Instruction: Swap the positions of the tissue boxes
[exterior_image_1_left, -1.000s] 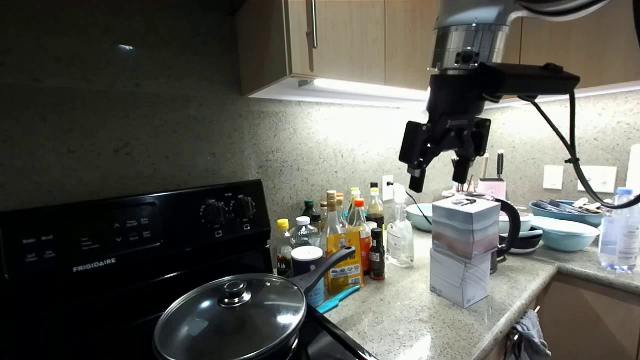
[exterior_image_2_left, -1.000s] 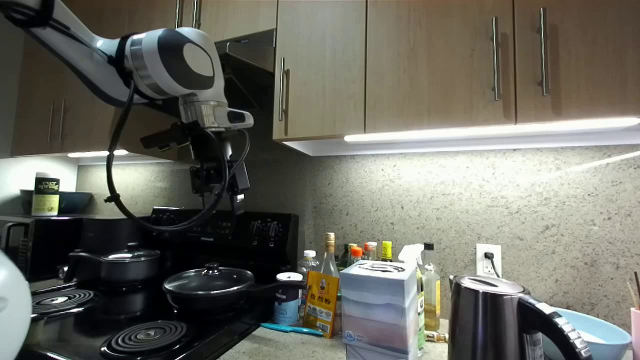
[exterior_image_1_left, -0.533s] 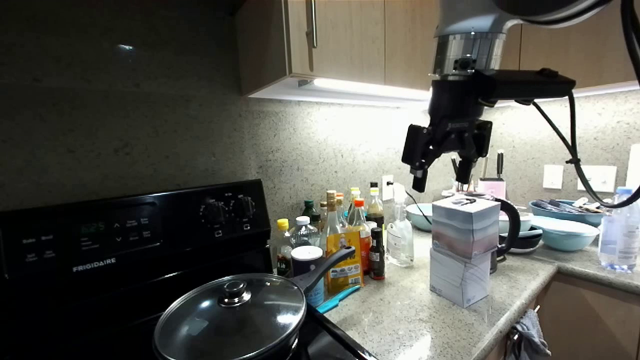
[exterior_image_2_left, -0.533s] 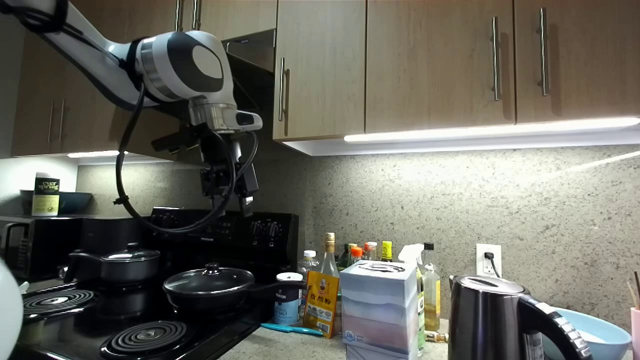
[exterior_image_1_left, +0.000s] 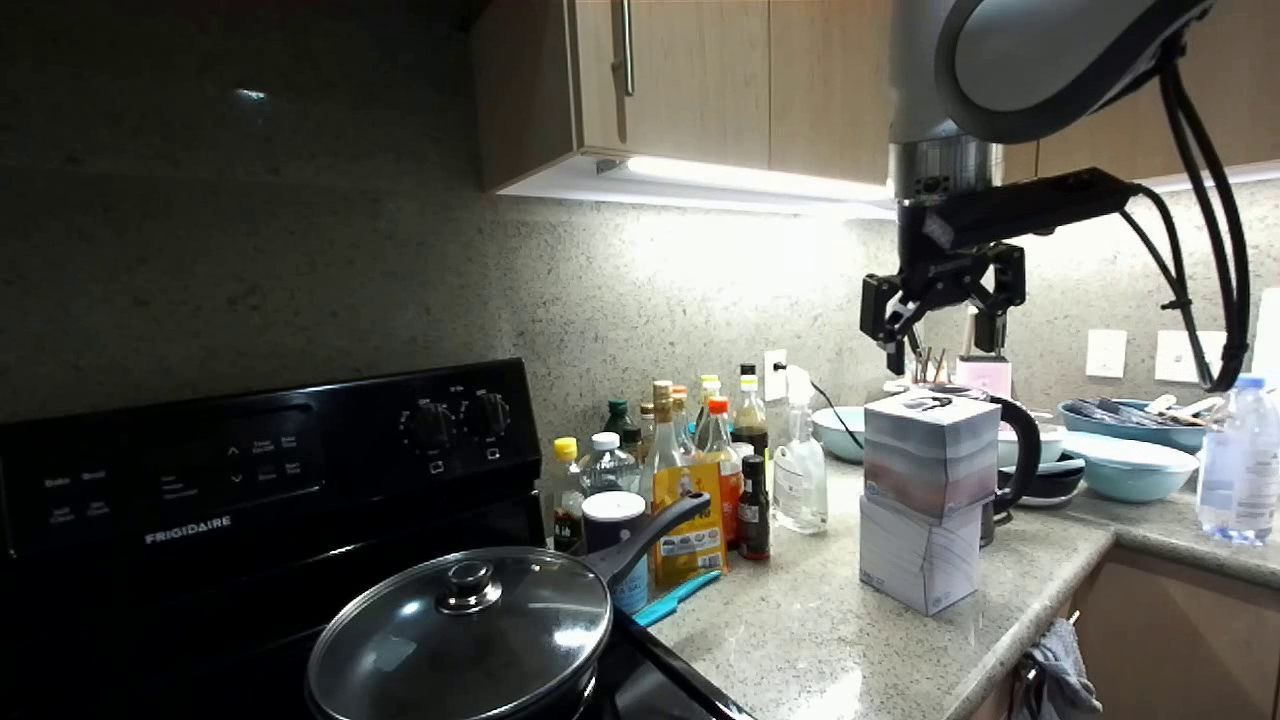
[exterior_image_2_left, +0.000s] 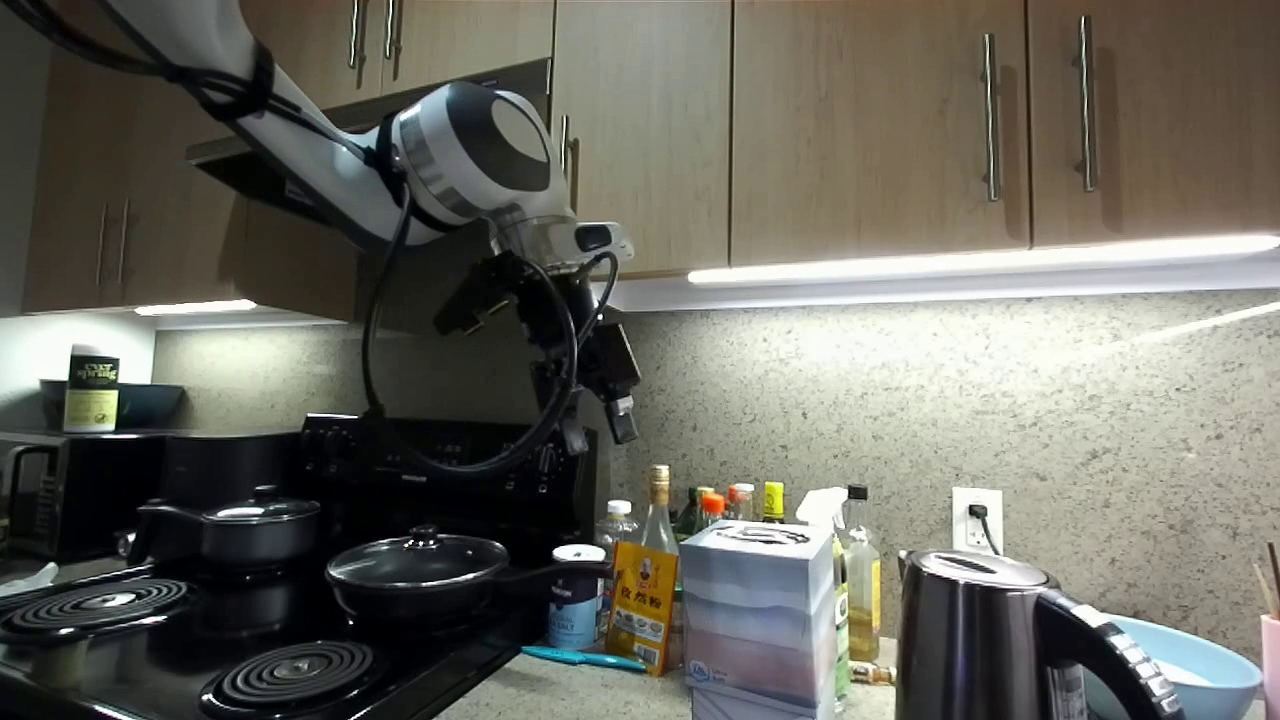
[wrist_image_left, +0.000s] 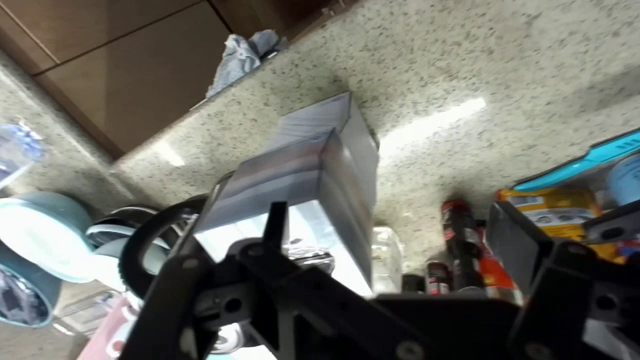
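Gripper (exterior_image_1_left: 943, 350) has swung right over the last second, away from the stove (exterior_image_1_left: 360, 470) and toward the tissue boxes (exterior_image_2_left: 755, 620), turning somewhat on the way; it now hangs higher than they stand, and in an exterior view still to the left of them. Boxes themselves unmoved: the grey-lavender banded box (exterior_image_1_left: 915, 460) rests on top of the whitish box (exterior_image_1_left: 900, 555), twisted so the corners do not match, the pair standing on the counter (exterior_image_1_left: 780, 640) with the kettle (exterior_image_2_left: 965, 640) to their right. Fingers (exterior_image_1_left: 989, 332) spread, nothing between them. Wrist view: one finger (wrist_image_left: 275, 225) cuts across the top of the banded box, its partner well off toward a dark condiment bottle (wrist_image_left: 460, 242), so the box is not yet centred in the gap. Reading: an approach to the banded box, with the swap, presumably top for bottom, not begun. Next move likely wants a shift further right, a turn to square with the box's sides, then a straight descent astride it. Whether the gap clears the box's width, cannot tell. Main risk: a fingertip landing on the top face, or a nudge sliding the banded box on its twisted seat.
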